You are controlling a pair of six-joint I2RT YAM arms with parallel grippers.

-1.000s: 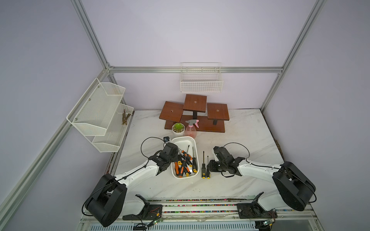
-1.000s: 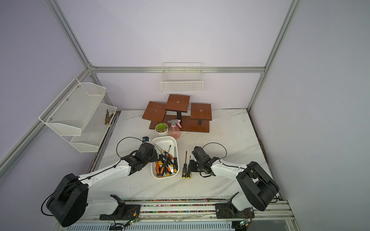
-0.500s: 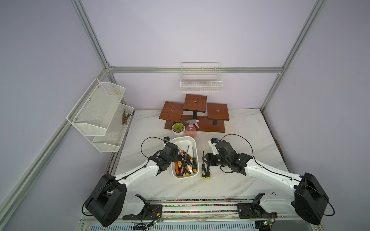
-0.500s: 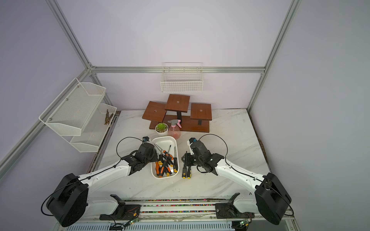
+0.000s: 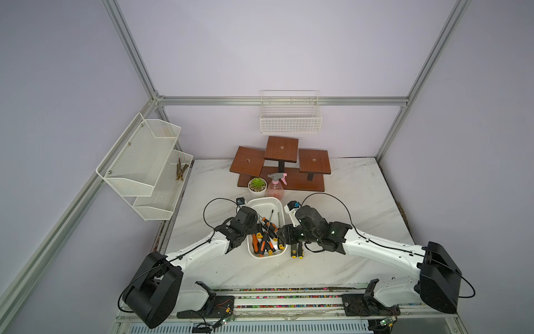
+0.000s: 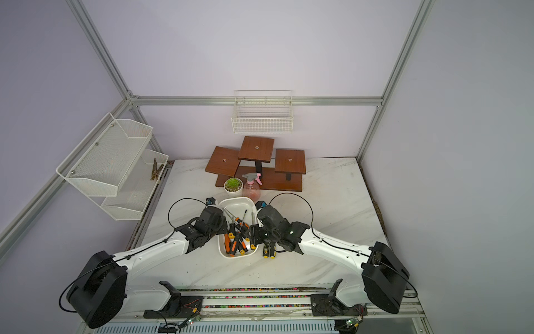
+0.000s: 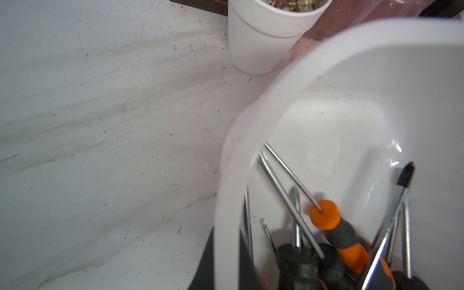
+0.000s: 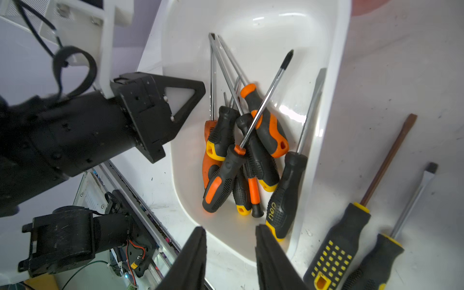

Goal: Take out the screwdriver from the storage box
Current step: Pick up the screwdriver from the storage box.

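Box [image 8: 337, 62] rim pinched in clenched left gripper [image 7: 227, 261], likely to steady it against sliding; right gripper [image 8: 231, 233] part-open, empty, poised above screwdrivers [image 8: 251, 140] for a pick.

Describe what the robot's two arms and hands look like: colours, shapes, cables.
Both the left arm and right arm have smooth white shells with chunky black joints and a big rounded black elbow. A thin black cable loops above each wrist. The left hand is black, its finger a triangle with a white panel; the right hand shows two black wedge-shaped fingers.
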